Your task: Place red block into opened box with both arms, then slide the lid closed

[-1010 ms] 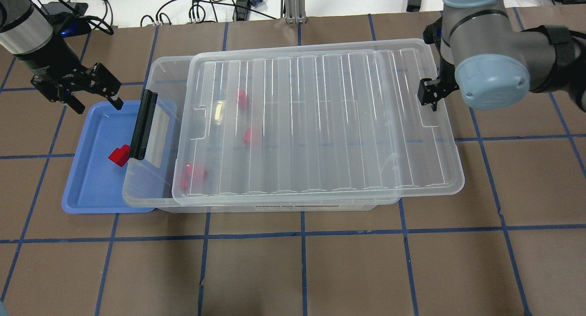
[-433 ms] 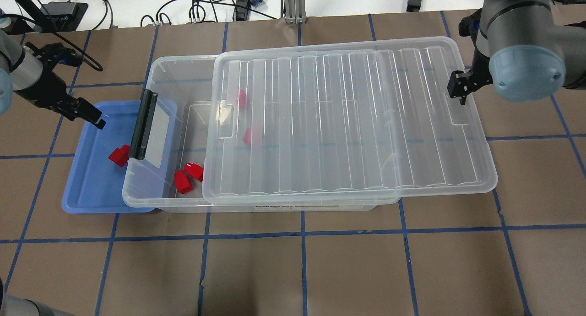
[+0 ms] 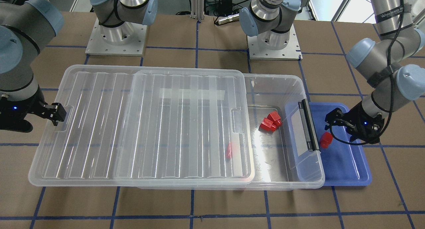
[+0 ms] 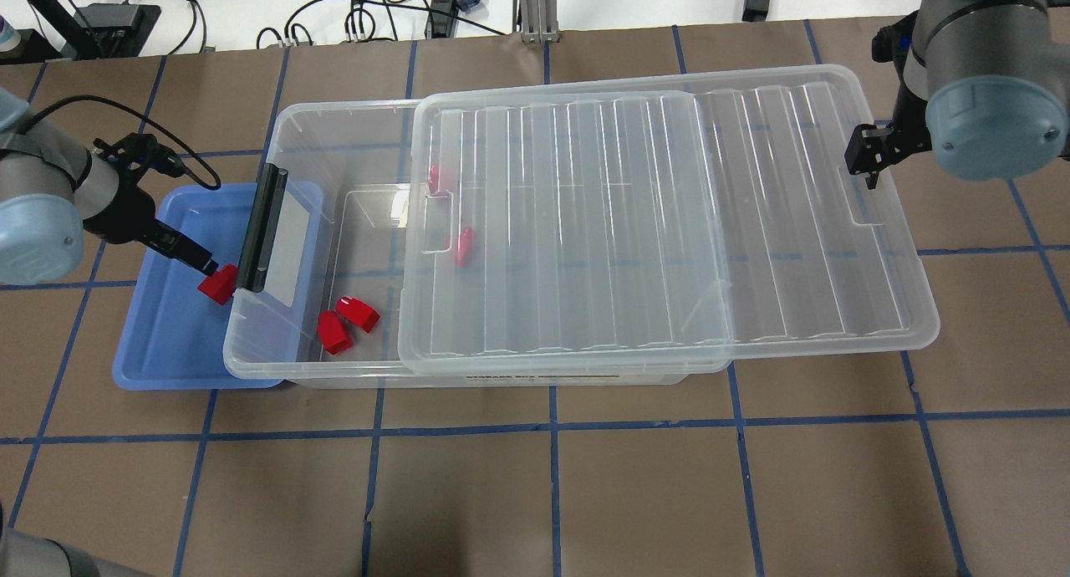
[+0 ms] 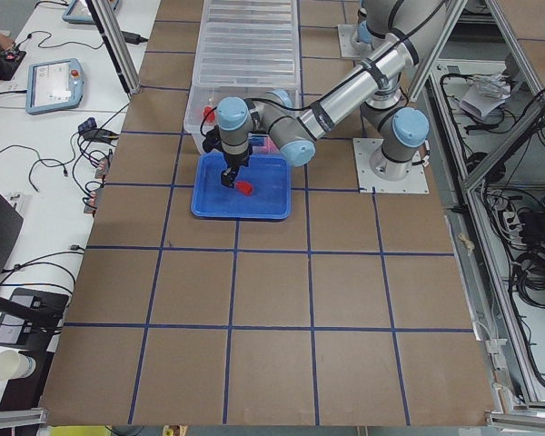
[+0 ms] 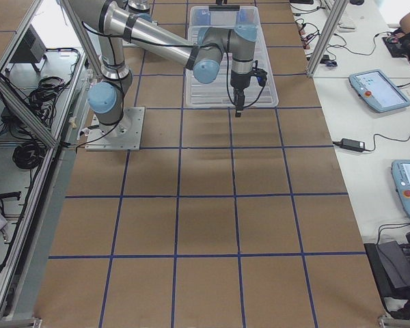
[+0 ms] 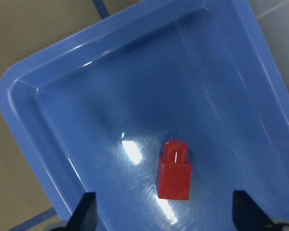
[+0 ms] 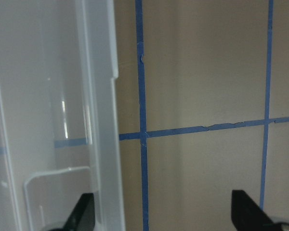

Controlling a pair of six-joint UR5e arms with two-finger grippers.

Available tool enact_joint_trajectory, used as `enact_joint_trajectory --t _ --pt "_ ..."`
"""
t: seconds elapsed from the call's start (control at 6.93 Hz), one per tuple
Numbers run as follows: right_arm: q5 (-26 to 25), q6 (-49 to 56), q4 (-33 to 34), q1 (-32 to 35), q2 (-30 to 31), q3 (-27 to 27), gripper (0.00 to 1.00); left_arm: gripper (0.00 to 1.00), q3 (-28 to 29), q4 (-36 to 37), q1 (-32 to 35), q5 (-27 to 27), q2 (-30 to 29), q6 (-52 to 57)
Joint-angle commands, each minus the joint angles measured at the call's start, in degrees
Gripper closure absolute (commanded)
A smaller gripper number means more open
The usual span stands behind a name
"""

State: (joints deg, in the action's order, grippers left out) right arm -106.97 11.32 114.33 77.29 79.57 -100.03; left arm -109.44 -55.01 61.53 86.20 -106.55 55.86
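Observation:
A red block lies in the blue tray, close to the box's black bar. My left gripper hangs open just over it, one finger on either side. The clear box is uncovered at its left end, where two red blocks lie. Others show dimly under the lid, which sits shifted right and overhangs the box. At the lid's right short edge, by a recess, my right gripper is open, with the rim beside one finger.
The blue tray is tucked partly beneath the box's barred end. Cables and gear lie beyond the table's far edge. Brown table with blue tape lines extends in front of the box.
The lid slid right along with my right gripper, uncovering more of the box's left end. My left gripper came down from the tray's far corner to the red block.

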Motion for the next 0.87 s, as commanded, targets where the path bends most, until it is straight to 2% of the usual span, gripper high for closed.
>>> enact_joint_trajectory --t 0.0,0.29,0.43,0.58,0.72 --pt "0.2 0.0 -0.1 -1.2 0.1 -0.2 0.00 0.00 -3.6 5.2 0.2 0.5 -1.9 -0.3" --pt "0.3 -0.1 -0.2 -1.2 0.1 0.0 0.00 0.12 -3.8 7.6 0.2 0.5 -4.5 -2.7" --pt "1.0 -0.1 -0.5 -0.7 0.5 0.8 0.00 0.33 -4.3 7.6 0.1 0.5 -5.2 -2.9" --pt "7.9 1.2 -0.3 -0.1 2.0 1.0 0.00 0.70 -3.6 7.6 0.1 1.1 -4.8 -3.4" --pt "16.4 2.8 -0.2 0.0 5.3 1.1 0.00 0.86 -3.2 7.6 0.4 3.5 -4.6 -5.5"
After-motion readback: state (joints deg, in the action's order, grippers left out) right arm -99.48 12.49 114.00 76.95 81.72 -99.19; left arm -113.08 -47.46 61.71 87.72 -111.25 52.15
